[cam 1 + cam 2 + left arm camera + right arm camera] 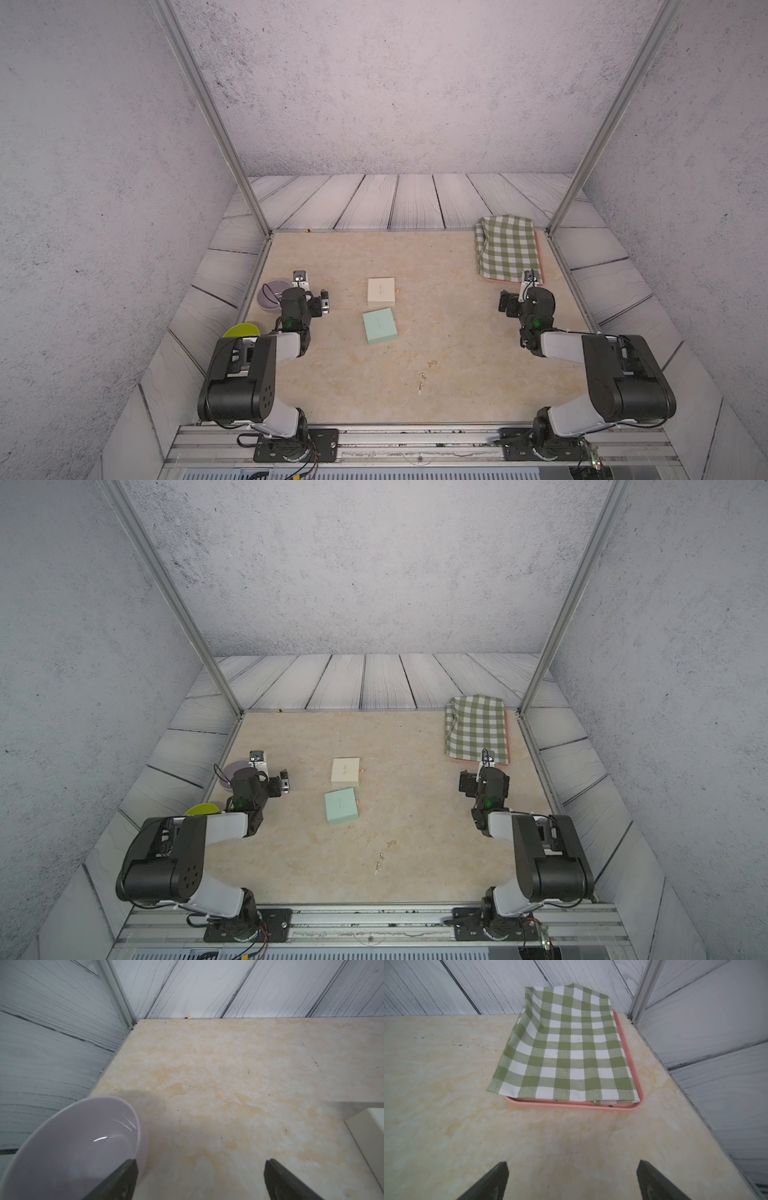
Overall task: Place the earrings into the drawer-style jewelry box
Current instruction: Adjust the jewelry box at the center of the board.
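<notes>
Earrings [423, 376] lie loose on the table [449, 299] toward its front edge, strung front-to-back, well apart from the cream box [381, 291]. Left gripper [325, 301] and right gripper [504, 305] both gape empty; right looks slightly nearer.

Both arms are sitting folded, one at each side. The left arm [249, 374] is carrying the left gripper [325, 302] with its jaws standing wide apart and empty. The right arm [615, 374] is carrying the right gripper [505, 304] in a mirrored pose, its jaws equally spread and empty.
</notes>
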Robot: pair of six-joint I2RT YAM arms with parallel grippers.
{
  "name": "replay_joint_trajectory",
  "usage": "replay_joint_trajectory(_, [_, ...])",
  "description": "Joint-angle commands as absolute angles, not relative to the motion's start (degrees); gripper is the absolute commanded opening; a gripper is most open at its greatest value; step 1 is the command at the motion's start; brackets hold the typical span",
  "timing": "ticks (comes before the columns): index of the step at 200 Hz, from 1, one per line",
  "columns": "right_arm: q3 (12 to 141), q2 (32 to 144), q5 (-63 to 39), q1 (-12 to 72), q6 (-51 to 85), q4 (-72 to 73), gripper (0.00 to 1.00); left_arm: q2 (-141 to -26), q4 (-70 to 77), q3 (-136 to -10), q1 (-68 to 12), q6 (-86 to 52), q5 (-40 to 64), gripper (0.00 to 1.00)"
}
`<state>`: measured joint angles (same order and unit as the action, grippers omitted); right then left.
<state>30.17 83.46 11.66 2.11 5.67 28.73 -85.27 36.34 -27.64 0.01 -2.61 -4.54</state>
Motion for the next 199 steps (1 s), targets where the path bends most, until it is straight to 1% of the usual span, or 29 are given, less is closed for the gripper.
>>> replay_joint_trajectory(1, [43.5,76.1,12.0,2.5,16.5,6.5,0.99,-77.6,20.6,-34.0,0.6,-5.6,-7.1,0.98])
replay_joint_trajectory(10, [46.2,75.3,3.9,3.3,18.6,4.3,0.99,-75.2,13.3,-37.0,0.6,-7.8,-4.1,0.98])
replay_joint_trajectory(18, [48.9,75.1,0.2,5.1,20.7,0.9,0.99,-73.9,9.0,-38.9,0.2,-10.9,-0.8,1.0])
replay_joint_trajectory(33, [52.4,74.9,-1.4,10.4,21.8,-6.3,0.99,-72.5,-0.9,-42.9,-2.1,-17.7,1.5,0.96])
replay_joint_trajectory(50, [53.0,73.8,-3.8,16.1,20.5,-12.5,0.99,-71.6,-11.4,-46.3,-7.0,-22.7,1.5,0.96])
replay_joint_trajectory(69, [51.4,72.7,-9.1,20.5,21.8,-17.2,0.99,-70.0,-18.2,-46.8,-13.4,-26.2,2.8,0.95])
replay_joint_trajectory(83, [49.1,72.3,-15.0,23.0,23.2,-17.7,0.99,-68.2,-20.0,-45.2,-17.7,-28.7,5.2,0.95])
replay_joint_trajectory(100, [47.1,72.8,-20.2,26.0,24.7,-16.9,0.99,-65.7,-20.6,-42.9,-20.9,-31.3,7.5,0.95])
replay_joint_trajectory(124, [45.2,76.1,-27.6,29.1,26.3,-11.8,0.99,-63.9,-23.0,-41.2,-21.9,-32.0,10.5,0.96])
replay_joint_trajectory(142, [45.9,81.9,-32.2,31.0,26.5,-6.6,1.0,-64.1,-18.1,-37.9,-21.8,-32.9,10.1,0.96])
replay_joint_trajectory(162, [49.6,89.4,-35.0,32.7,26.3,-2.6,0.95,-67.3,-14.4,-37.9,-21.5,-33.2,11.3,0.97])
replay_joint_trajectory(182, [53.0,96.2,-38.8,34.0,26.8,1.5,0.9,-73.6,-13.2,-40.6,-21.5,-33.2,13.7,0.95])
replay_joint_trajectory(199, [56.1,101.0,-42.4,35.3,25.8,1.9,0.86,-79.0,-13.5,-43.7,-20.9,-31.8,16.9,0.95])
